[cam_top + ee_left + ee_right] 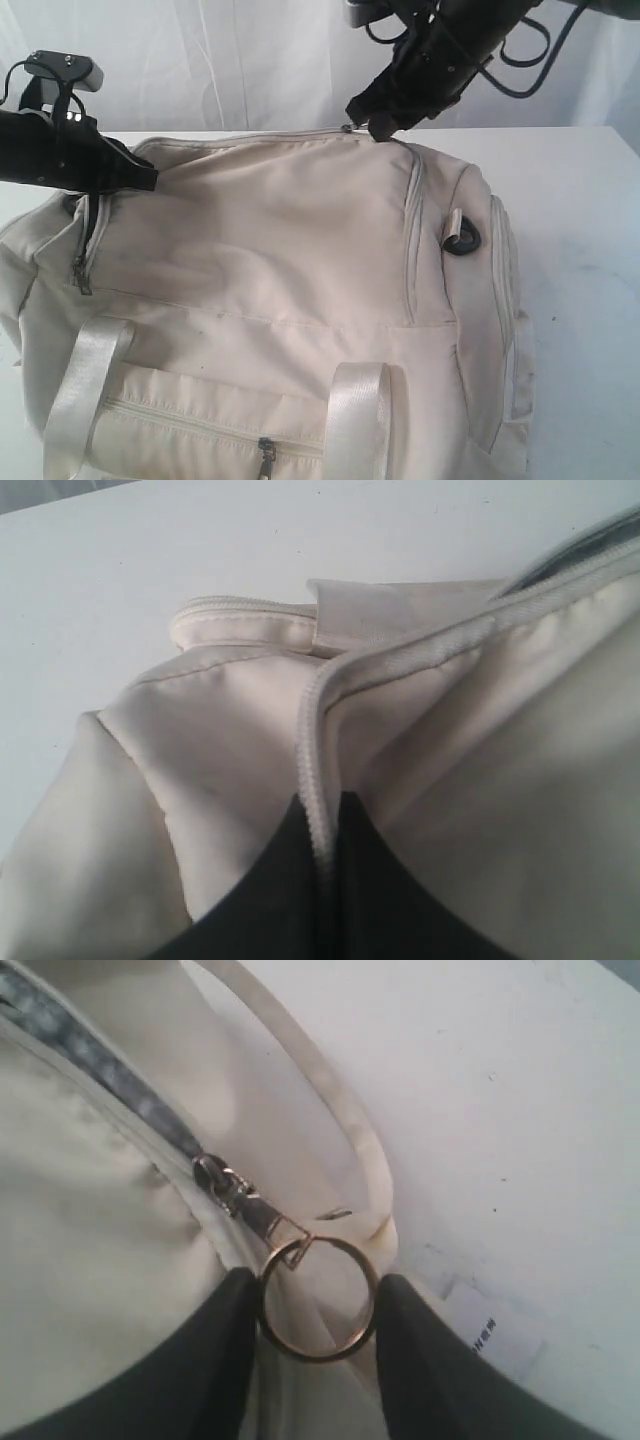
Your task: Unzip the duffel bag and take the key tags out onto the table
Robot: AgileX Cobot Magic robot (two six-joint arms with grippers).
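Note:
The cream-white duffel bag (270, 260) lies on the white table (580, 200) and fills most of the exterior view. My left gripper (150, 180) is at the bag's left end, shut (320, 805) on a piped seam (312, 750) of the fabric. At the bag's far top edge my right gripper (375, 122) holds the metal ring pull (318, 1358) of the top zipper between its fingers (318, 1290). The slider (215, 1178) sits just beyond the ring on the grey zip tape (90, 1060). The key tags are hidden.
A black D-ring (462, 238) hangs on the bag's right end. Two satin handles (85, 385) (355, 420) and a front pocket zipper (266, 458) lie at the near side. A white label with dark print shows at the bag's edge beyond the ring.

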